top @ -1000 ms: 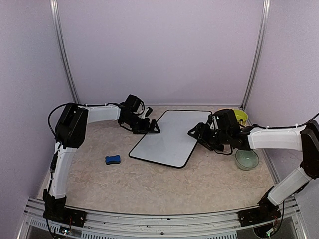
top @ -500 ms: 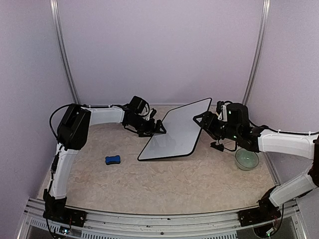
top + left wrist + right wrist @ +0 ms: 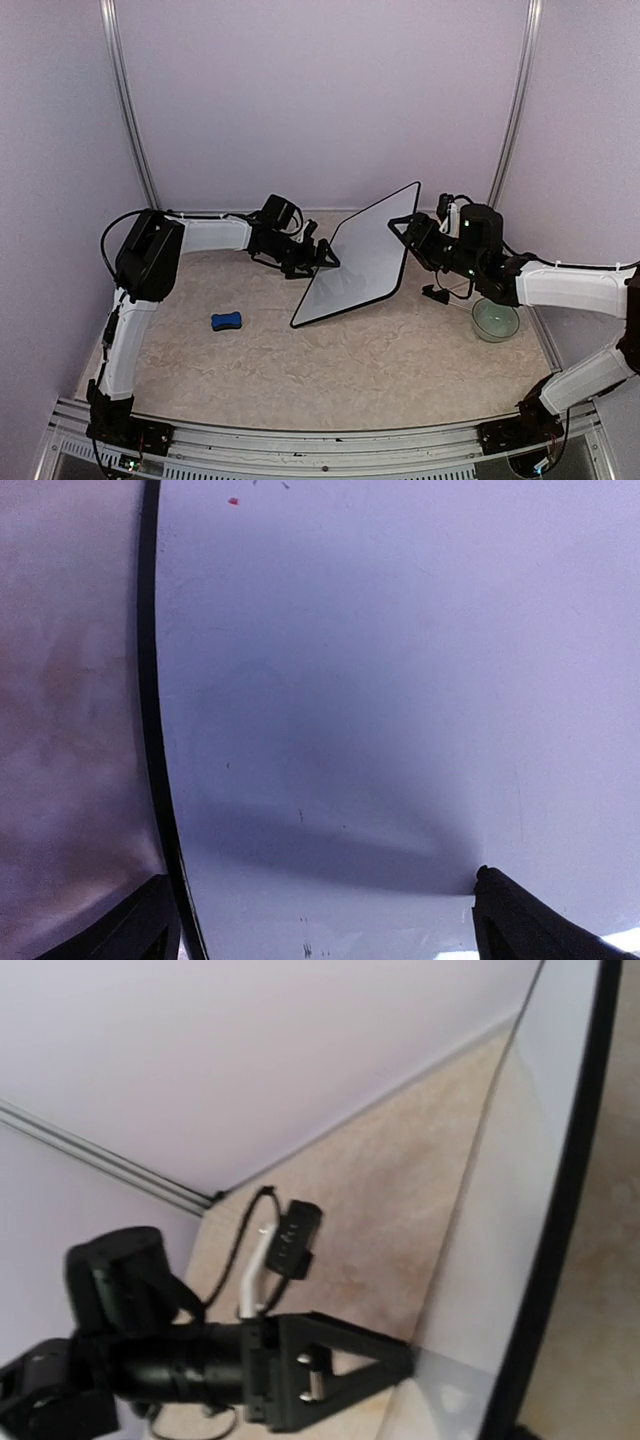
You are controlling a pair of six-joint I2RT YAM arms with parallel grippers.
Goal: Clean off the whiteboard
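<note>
The whiteboard (image 3: 360, 262) stands tilted steeply on its lower left corner, its right edge raised high. My right gripper (image 3: 403, 228) is shut on the upper right edge of its black frame. My own fingers hardly show in the right wrist view, where the board (image 3: 490, 1230) runs down the right side. My left gripper (image 3: 328, 262) is open, and its fingertips rest against the board's face near the left edge. In the left wrist view the board (image 3: 380, 680) fills the frame. It looks clean but for a small red speck and tiny dark marks. The left gripper (image 3: 400, 1365) touches the board.
A small blue eraser (image 3: 226, 321) lies on the table to the left of the board. A pale green bowl (image 3: 496, 320) sits at the right under my right arm. A small black object (image 3: 437, 294) lies near it. Walls close the back and sides.
The right gripper has lifted the board's right edge from flat on the table to steeply tilted. The left gripper has moved right along with the board's left edge.
</note>
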